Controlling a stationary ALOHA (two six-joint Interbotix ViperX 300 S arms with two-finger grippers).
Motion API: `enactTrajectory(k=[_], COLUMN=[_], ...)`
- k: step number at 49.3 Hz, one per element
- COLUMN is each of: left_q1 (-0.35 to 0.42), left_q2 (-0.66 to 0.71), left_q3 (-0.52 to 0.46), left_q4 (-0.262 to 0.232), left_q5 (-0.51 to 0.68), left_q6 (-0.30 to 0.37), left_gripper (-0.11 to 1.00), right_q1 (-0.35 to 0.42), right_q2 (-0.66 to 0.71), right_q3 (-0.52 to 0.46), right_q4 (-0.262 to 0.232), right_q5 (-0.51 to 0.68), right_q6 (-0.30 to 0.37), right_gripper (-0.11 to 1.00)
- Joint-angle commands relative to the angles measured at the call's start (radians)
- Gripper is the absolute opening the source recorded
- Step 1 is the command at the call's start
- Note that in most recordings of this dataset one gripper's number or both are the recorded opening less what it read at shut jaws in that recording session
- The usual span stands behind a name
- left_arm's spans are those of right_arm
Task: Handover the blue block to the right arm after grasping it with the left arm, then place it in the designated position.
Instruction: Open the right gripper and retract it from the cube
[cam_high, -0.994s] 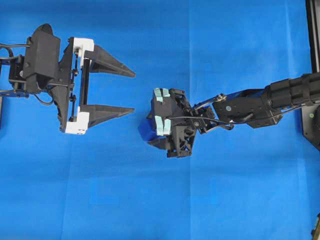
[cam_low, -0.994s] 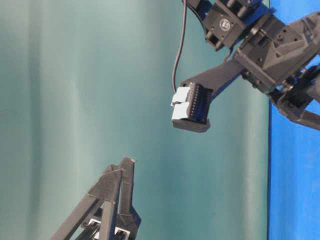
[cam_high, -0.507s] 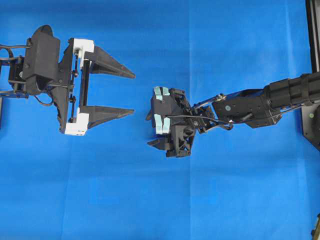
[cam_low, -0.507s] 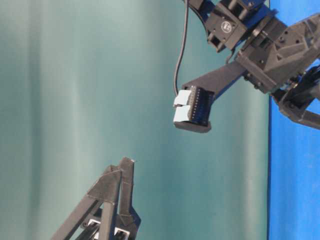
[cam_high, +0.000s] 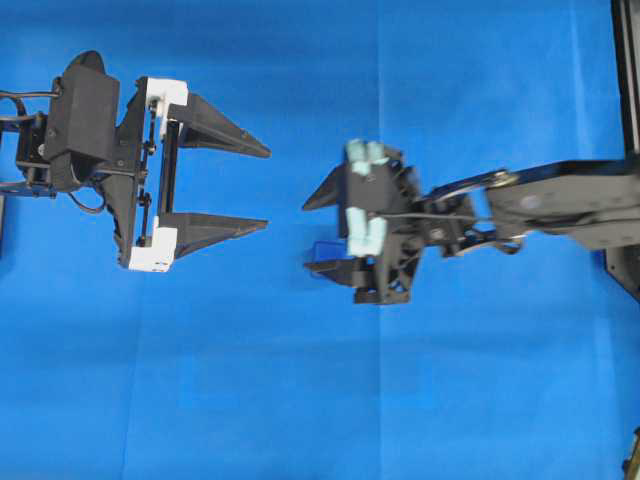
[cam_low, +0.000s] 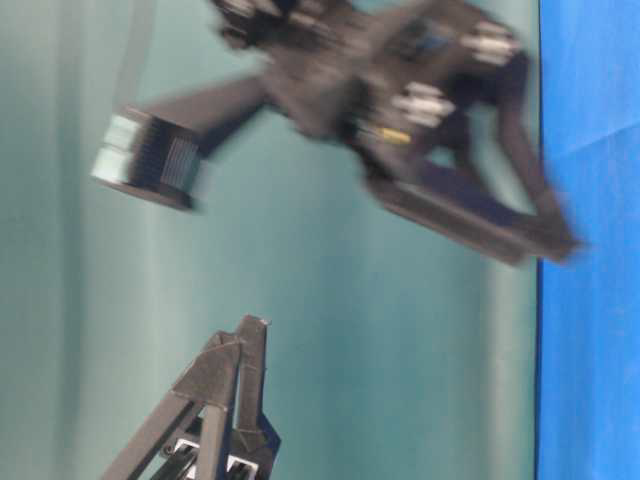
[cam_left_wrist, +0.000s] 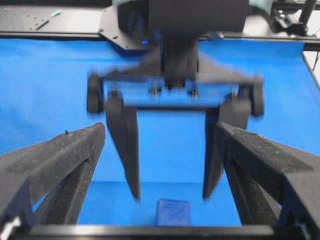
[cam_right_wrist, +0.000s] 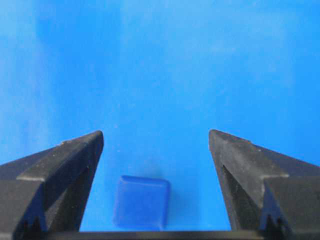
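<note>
The blue block (cam_high: 322, 252) is a small dark-blue cube lying on the bright blue cloth (cam_high: 300, 400). My right gripper (cam_high: 306, 236) hangs over it, open, its black fingers apart on either side and touching nothing. The right wrist view shows the blue block (cam_right_wrist: 141, 201) loose on the cloth between the open fingers of the right gripper (cam_right_wrist: 156, 134). My left gripper (cam_high: 267, 188) stands wide open and empty, well left of the block. Seen from the left gripper (cam_left_wrist: 160, 129), the blue block (cam_left_wrist: 173, 212) rests under the right arm's fingers (cam_left_wrist: 125, 150). No mark of a designated position shows.
A black frame rail (cam_high: 625, 70) runs down the right edge of the cloth. A black base plate (cam_left_wrist: 50, 20) lies beyond the cloth's far edge. In the table-level view the right arm (cam_low: 400, 90) is a blur before a teal backdrop.
The right gripper has risen almost straight up, away from the cloth, uncovering the blue block on the cloth. The left arm has stayed still.
</note>
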Motion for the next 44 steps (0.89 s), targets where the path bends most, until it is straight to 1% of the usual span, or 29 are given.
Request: enactTrajectory(k=[1,7,12,19,26,32,39,44], left_q1=[-0.003,-0.003,-0.003,-0.003,-0.003,-0.003,-0.003,-0.003], left_q2=[-0.017,-0.017,-0.017,-0.017,-0.015,-0.015,-0.015,-0.015], left_q3=[-0.025,-0.025,-0.025,-0.026,-0.026,-0.026,-0.026,-0.026], left_q4=[0.000,0.000,0.000,0.000,0.000,0.000,0.000,0.000], left_q5=[-0.009,-0.009,-0.009,-0.009,-0.009,-0.009,-0.009,-0.009], left_q6=[0.002,0.000,0.000,0.000,0.000,0.000,0.000,-0.002], left_gripper=[0.93,0.93,0.93,0.93,0.93,0.93,0.93,0.93], right_q1=[0.006,0.011,0.012,0.012,0.011,0.012,0.012,0.008], right_q2=[-0.087,-0.172,-0.241,-0.328,-0.391,-0.414,-0.402,-0.397], right_q3=[-0.006,0.002,0.015,0.044,0.078,0.095,0.098,0.098], right_q4=[-0.003,-0.005,-0.011,-0.028,-0.029,-0.029,-0.048,-0.052], right_q5=[0.054,0.127,0.160,0.170,0.167,0.163,0.144,0.121], right_q6=[0.002,0.002,0.000,-0.002,-0.002,-0.002,-0.002,-0.002], right_gripper=[0.77,0.77,0.77,0.77,0.77,0.77,0.77,0.76])
